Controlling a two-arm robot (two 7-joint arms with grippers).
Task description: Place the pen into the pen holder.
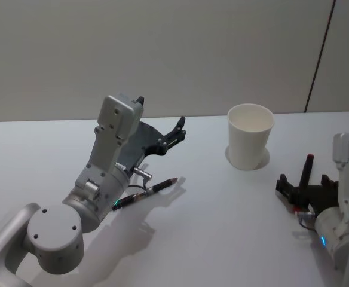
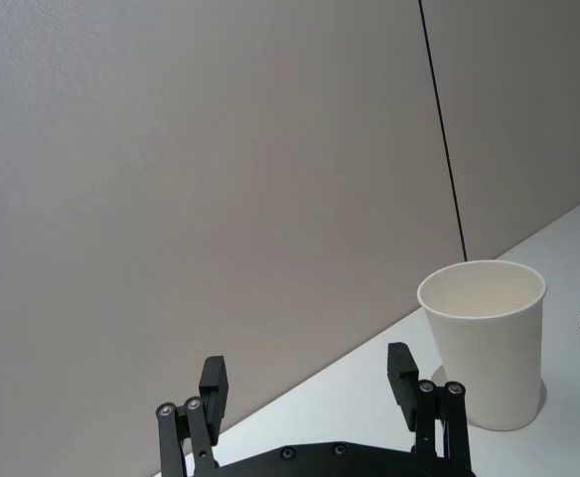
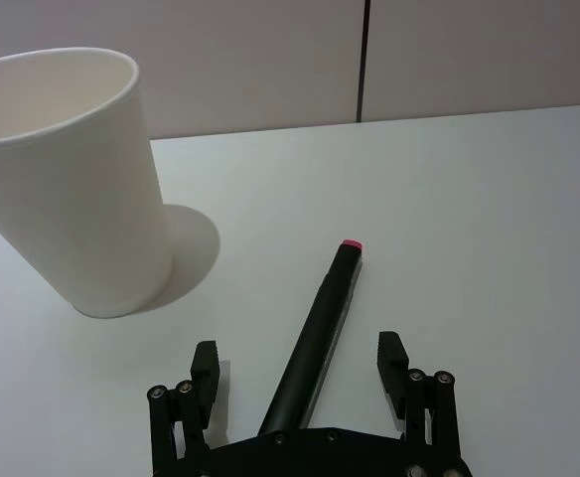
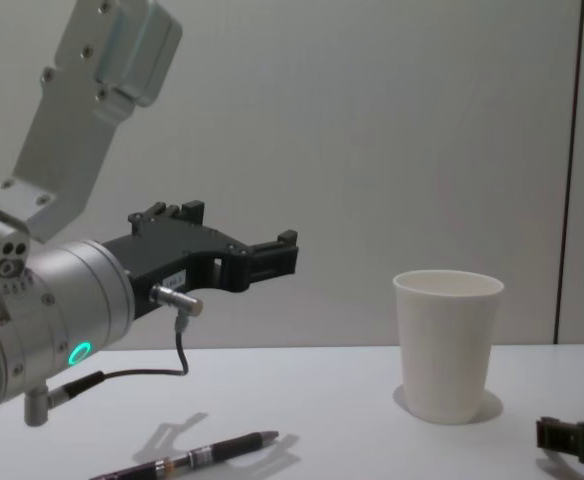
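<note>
Left pincer hangs wide open and empty above the desk; the pen lies flat at 8 o'clock of the pen holder. It looks slim, stiff, light and apt to roll: best pinched mid-barrel. Right pincer, at 4 o'clock, straddles a second pen, fingers apart

You have no text, number or brand to read in any view. The cup is plain white on its wall, and any marking on the pen lying on the table is too small to make out.
</note>
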